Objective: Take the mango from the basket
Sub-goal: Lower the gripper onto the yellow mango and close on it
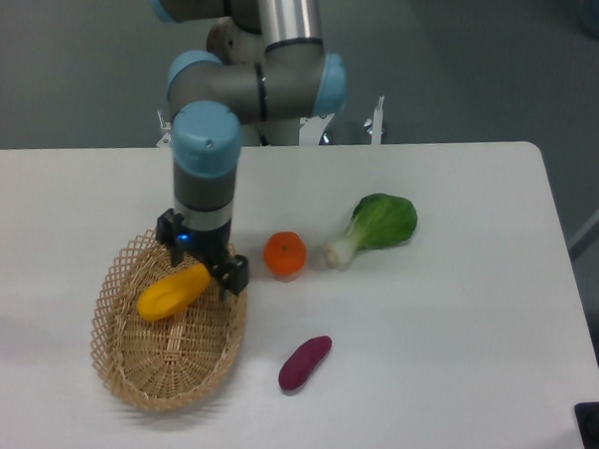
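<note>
While the mango (173, 292) lies in the basket (124, 376), spread fingers (235, 275) hover above its end.

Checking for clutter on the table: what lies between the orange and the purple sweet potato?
Nothing: in the fixed camera view, only bare white table separates the orange from the purple sweet potato.

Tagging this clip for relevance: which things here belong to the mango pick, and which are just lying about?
Part of the job: mango, basket, gripper above the mango's end.

Lying about: orange, bok choy, purple sweet potato, all on the table.
</note>
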You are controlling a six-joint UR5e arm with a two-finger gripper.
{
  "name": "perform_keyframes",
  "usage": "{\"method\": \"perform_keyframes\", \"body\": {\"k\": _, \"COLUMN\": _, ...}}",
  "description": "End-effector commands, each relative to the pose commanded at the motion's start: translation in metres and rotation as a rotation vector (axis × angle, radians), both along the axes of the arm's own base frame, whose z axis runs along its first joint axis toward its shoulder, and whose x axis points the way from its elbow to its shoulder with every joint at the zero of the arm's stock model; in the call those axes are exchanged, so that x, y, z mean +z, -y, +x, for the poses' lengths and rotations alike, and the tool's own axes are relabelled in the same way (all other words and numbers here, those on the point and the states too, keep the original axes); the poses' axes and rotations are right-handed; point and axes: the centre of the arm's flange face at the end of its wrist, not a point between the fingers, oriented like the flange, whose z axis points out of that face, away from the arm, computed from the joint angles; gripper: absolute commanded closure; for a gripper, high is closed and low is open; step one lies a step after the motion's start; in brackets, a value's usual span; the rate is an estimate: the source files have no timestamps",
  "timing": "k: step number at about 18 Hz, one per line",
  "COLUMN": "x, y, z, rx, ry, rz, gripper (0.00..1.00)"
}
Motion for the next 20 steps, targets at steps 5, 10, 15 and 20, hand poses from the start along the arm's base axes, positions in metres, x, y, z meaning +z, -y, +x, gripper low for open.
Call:
{"method": "perform_keyframes", "body": {"k": 5, "x": -0.022, "y": 0.004, "z": 0.012, "rx": -0.015, "ry": -0.034, "rz": -0.065, "gripper": 0.0}}
{"method": "perform_keyframes", "body": {"k": 10, "x": -0.031, "y": 0.001, "z": 0.014, "rx": -0.017, "ry": -0.039, "rz": -0.082, "gripper": 0.0}}
{"method": "perform_keyframes", "body": {"k": 15, "x": -0.038, "y": -0.001, "z": 0.013, "rx": -0.007, "ry": -0.038, "rz": -0.082, "gripper": 0.0}}
{"method": "perform_keyframes", "body": {"k": 20, "x": -0.046, "y": -0.002, "z": 0.012, "rx": 0.006, "ry": -0.03, "rz": -0.093, "gripper": 0.0}}
